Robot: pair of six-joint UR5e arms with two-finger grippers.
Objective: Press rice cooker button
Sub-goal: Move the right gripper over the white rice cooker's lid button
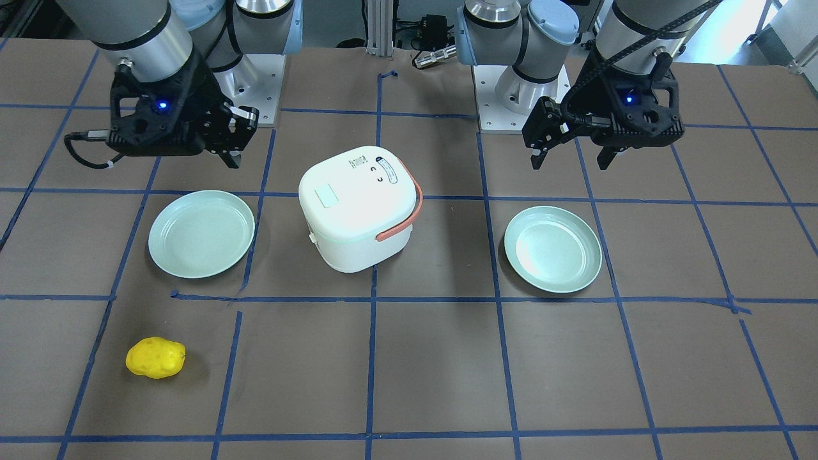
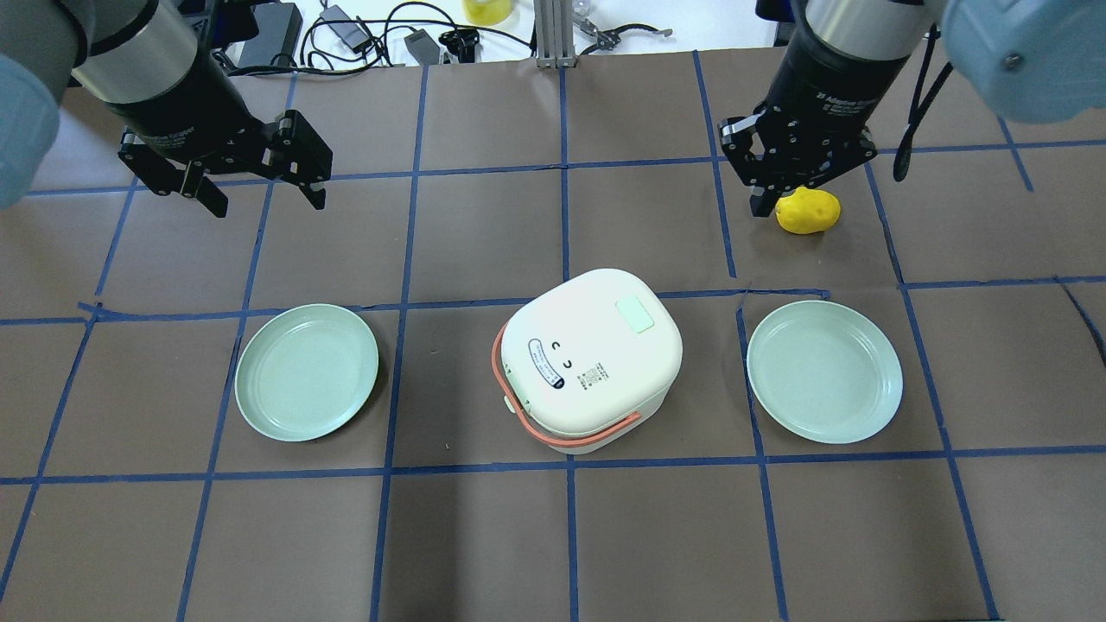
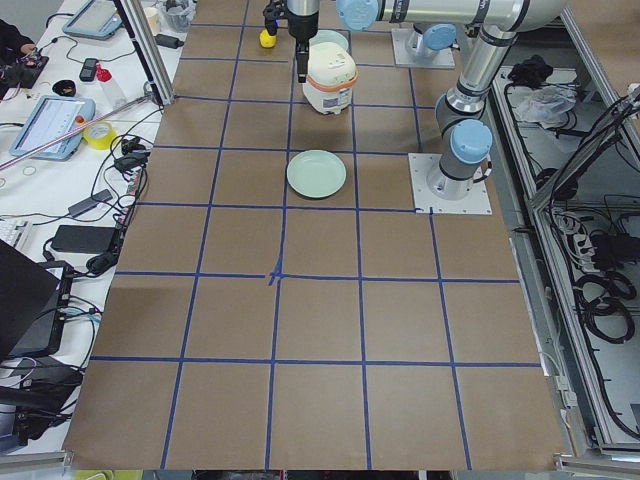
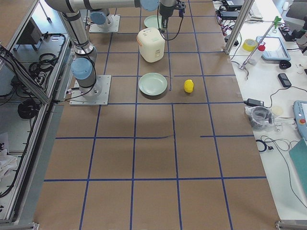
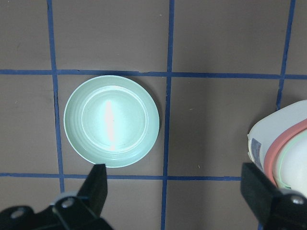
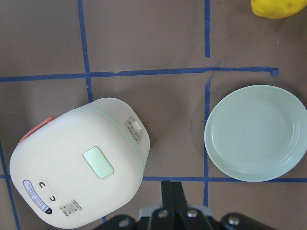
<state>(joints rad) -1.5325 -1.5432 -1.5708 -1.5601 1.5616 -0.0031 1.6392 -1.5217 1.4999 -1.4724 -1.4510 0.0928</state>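
Right gripper (image 6: 173, 187) hangs in the air with its two fingers pressed together and nothing between them. It is on the robot's right of the white, rounded-square plastic rice cooker (image 2: 596, 371) and clear of it. Left gripper (image 2: 268, 204) hangs on the cooker's other side, also apart from it, its fingers (image 5: 98, 182) spread wide and empty.

The rice cooker stands upright at the middle of the brown paper-covered table (image 2: 484, 536), with its lid down and its salmon-pink carrying handle (image 1: 396, 229) folded low around the body. On the lid sits the pale green rectangular button (image 2: 635, 314), toward the corner on the robot's right and away from its base; neither gripper touches it. An oval printed label (image 2: 546, 363) lies on the lid's opposite side.

One pale green round plate (image 2: 307, 371) lies flat to the cooker's left and a second pale green round plate (image 2: 825, 371) to its right, both apart from it. A lumpy yellow potato-shaped object (image 2: 810, 212) lies farther from the robot than the cooker, off to its right.
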